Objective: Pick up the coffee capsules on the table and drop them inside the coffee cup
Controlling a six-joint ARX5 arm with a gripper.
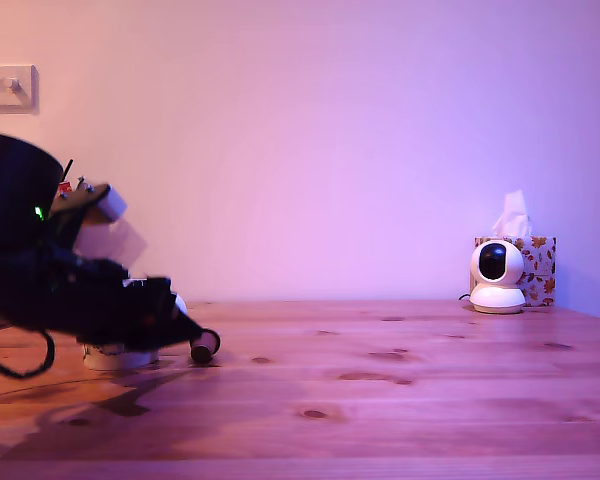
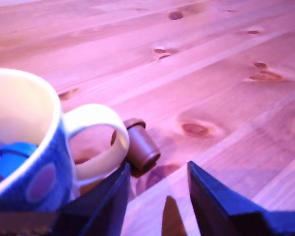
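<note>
Your hand (image 2: 157, 196) sits low over the wooden surface (image 2: 226, 64), its two dark fingers (image 2: 214, 201) spread apart with nothing between them. Just ahead of the fingertips, the brown capsule (image 2: 141, 145) lies on its side on the surface, right beside the handle of the coffee cup (image 2: 34, 147). The cup stands upright just off one finger, its white loop handle turned toward the capsule. Inside the cup you can see the blue capsule (image 2: 14, 156) resting low against the wall; whether anything else lies in there is hidden.

From the exterior view, your arm (image 1: 40, 270) fills the exterior view's left, the hand reaching down to the surface. A white round camera (image 1: 497, 275) and a tissue box (image 1: 540, 265) stand well away from the hand, at the far edge near the wall.
</note>
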